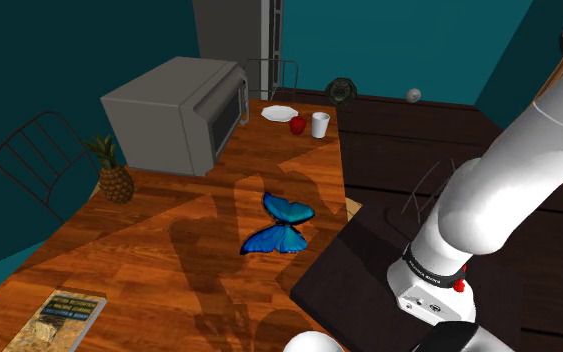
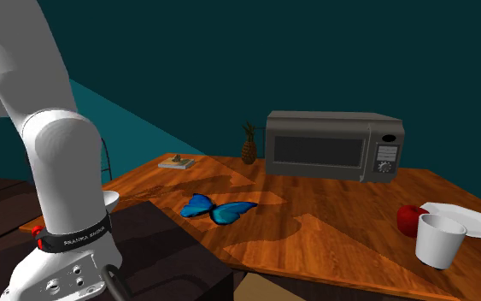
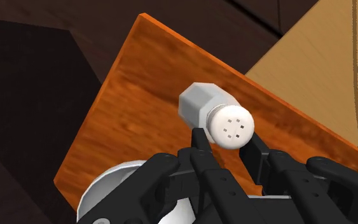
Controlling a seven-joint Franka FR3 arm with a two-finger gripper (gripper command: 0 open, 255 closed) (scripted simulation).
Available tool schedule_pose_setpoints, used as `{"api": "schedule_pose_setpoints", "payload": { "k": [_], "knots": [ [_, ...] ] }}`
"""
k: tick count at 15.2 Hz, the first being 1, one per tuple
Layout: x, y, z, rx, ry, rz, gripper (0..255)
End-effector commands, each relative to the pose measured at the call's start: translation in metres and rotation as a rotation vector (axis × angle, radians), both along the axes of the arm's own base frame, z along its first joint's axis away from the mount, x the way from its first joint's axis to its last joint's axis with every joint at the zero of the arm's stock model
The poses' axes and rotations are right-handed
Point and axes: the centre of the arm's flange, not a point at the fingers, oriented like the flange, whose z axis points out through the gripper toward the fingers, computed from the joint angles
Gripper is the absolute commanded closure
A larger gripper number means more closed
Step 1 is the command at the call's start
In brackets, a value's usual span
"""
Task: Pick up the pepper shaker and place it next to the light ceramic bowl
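Observation:
The pepper shaker (image 3: pixel 215 114) is a white faceted shaker with a round, holed cap. In the wrist view it stands between my gripper (image 3: pixel 227 144) fingers, which press against both sides of the cap. It sits over a corner of the orange wooden table (image 3: pixel 139 95). The light bowl (image 3: pixel 104 191) shows as a pale rim just beside the shaker, partly hidden behind my fingers (image 3: pixel 199 145). In the second exterior view a piece of the white bowl (image 2: pixel 110 199) peeks out from behind the arm at the table's near corner.
On the table are a blue butterfly figure (image 1: pixel 281 226), a grey microwave (image 1: pixel 177 110), a pineapple (image 1: pixel 114 175), a book (image 1: pixel 57 318), and a red apple (image 1: pixel 297 124), white cup (image 1: pixel 320 124) and white plate (image 1: pixel 279 113) at the far end. Dark furniture (image 1: pixel 369 270) borders the table.

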Motion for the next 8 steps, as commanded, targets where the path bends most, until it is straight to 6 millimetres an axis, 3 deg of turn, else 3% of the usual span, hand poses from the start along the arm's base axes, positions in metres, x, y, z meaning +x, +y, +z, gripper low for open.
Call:
{"api": "schedule_pose_setpoints", "payload": {
  "k": [1,8],
  "knots": [
    [0.001,0.001,-0.01,0.002,0.001,0.0,255],
    [0.001,0.001,-0.047,0.002,0.001,0.0,255]
  ]
}}
